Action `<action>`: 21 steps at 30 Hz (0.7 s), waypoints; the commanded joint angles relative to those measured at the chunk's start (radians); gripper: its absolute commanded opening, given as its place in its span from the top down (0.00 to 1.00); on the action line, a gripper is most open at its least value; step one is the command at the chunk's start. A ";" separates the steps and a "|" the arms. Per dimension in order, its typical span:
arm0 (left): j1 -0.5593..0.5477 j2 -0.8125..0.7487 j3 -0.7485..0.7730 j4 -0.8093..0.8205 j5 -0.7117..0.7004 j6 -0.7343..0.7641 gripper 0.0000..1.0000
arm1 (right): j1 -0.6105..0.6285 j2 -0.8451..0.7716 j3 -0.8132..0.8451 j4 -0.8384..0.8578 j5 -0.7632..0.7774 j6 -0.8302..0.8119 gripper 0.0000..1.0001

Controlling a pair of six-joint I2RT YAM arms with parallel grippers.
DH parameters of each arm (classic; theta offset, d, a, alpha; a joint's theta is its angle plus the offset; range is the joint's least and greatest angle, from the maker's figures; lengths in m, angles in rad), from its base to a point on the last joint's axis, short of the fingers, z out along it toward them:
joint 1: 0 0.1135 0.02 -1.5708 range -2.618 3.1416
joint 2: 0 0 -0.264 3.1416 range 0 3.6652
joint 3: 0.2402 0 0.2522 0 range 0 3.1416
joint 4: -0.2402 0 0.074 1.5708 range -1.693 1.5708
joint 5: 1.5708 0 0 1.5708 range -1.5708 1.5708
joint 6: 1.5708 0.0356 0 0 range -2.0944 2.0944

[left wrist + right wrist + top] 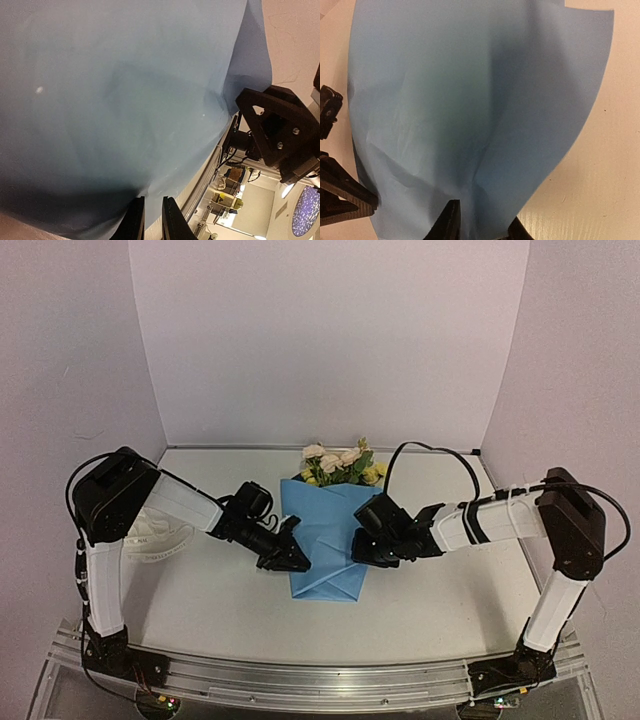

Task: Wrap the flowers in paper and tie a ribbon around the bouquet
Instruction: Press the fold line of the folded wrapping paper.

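Note:
The light blue paper (326,540) lies folded into a cone around the flowers (336,466), whose yellow and cream blooms stick out at the far end. My left gripper (294,558) sits at the cone's left edge. In the left wrist view its narrow jaws (152,216) pinch the paper (125,100), which creases at the fingertips. My right gripper (361,549) is at the cone's right edge. In the right wrist view it (482,226) stands open, with the paper (470,100) running between the parted fingers. The cream-white ribbon (156,531) lies heaped under the left arm.
White walls close in the table (450,600) at the back and on both sides. A metal rail (320,680) runs along the near edge. The other arm's black gripper shows in each wrist view, close across the paper.

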 commanded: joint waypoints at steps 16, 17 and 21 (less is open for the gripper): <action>-0.006 0.001 0.032 0.019 -0.005 0.001 0.87 | 0.016 -0.150 0.081 -0.281 -0.083 0.025 0.63; -0.006 0.001 0.032 0.021 -0.005 -0.002 0.87 | 0.018 -0.145 0.098 -0.300 -0.083 0.020 0.63; -0.007 -0.005 0.031 0.019 -0.007 -0.002 0.87 | 0.029 -0.102 0.144 -0.311 -0.116 -0.001 0.63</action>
